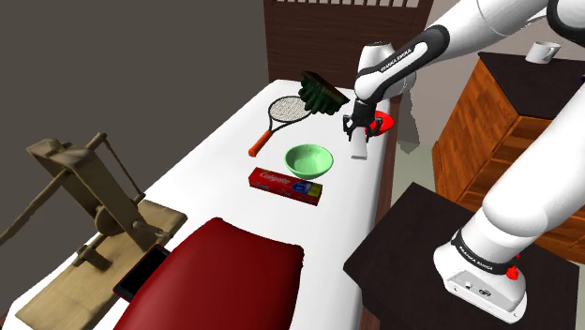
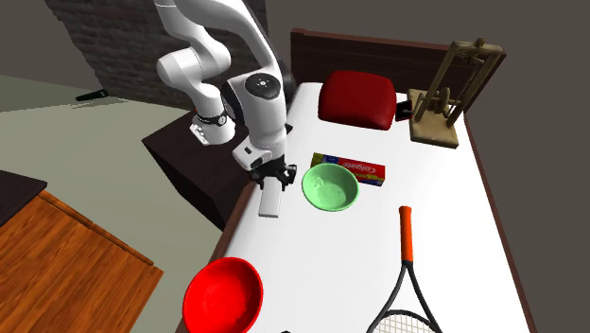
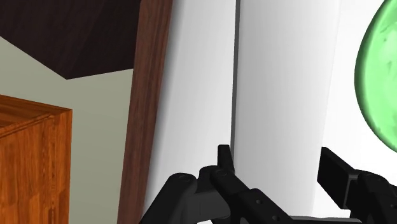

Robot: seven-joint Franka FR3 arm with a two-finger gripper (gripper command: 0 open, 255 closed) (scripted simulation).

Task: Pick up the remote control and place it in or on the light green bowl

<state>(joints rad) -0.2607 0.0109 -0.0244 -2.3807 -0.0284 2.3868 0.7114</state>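
Currently, the gripper [image 2: 272,176] is holding the white remote control [image 2: 271,201]. The remote control is held over the white bed [image 2: 444,218], just beside the light green bowl [image 2: 330,186] and not touching it. The fingers [image 3: 224,162] are standing apart, straddling the remote control's long sides, and are gripping it.

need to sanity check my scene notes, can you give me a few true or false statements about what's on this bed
1. The light green round bowl is empty. True.
2. The flat white remote control lies inside that bowl. False: it is outside the bowl, at the black hand.
3. The red toothpaste box sits right beside the bowl. True.
4. The black-framed tennis racket has a blue handle. False: the handle is orange.
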